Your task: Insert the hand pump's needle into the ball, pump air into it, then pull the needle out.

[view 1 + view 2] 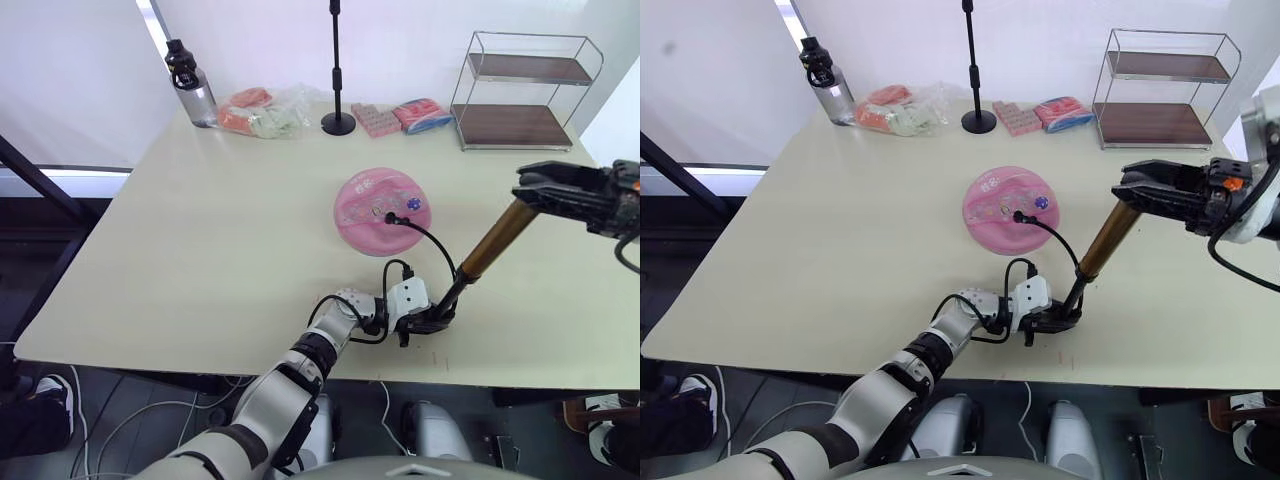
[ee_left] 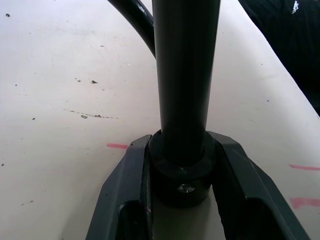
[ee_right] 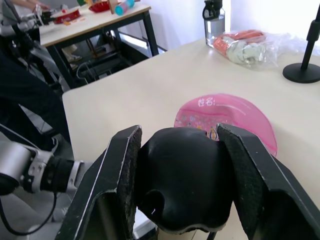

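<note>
Two grippers on the hand pump (image 1: 488, 243): our left gripper (image 1: 425, 322) pinches its base on the beige table (image 1: 200, 250), right gripper (image 1: 535, 190) clamps the handle, flattened ball (image 1: 382, 208) just beyond.

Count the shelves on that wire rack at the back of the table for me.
2: the upper shelf and the lower shelf, both brown boards in the wire rack at the table's far right corner.

Left gripper (image 1: 425, 322) low near the table's front edge, right gripper (image 1: 530, 188) raised, both fingers clamped
</note>
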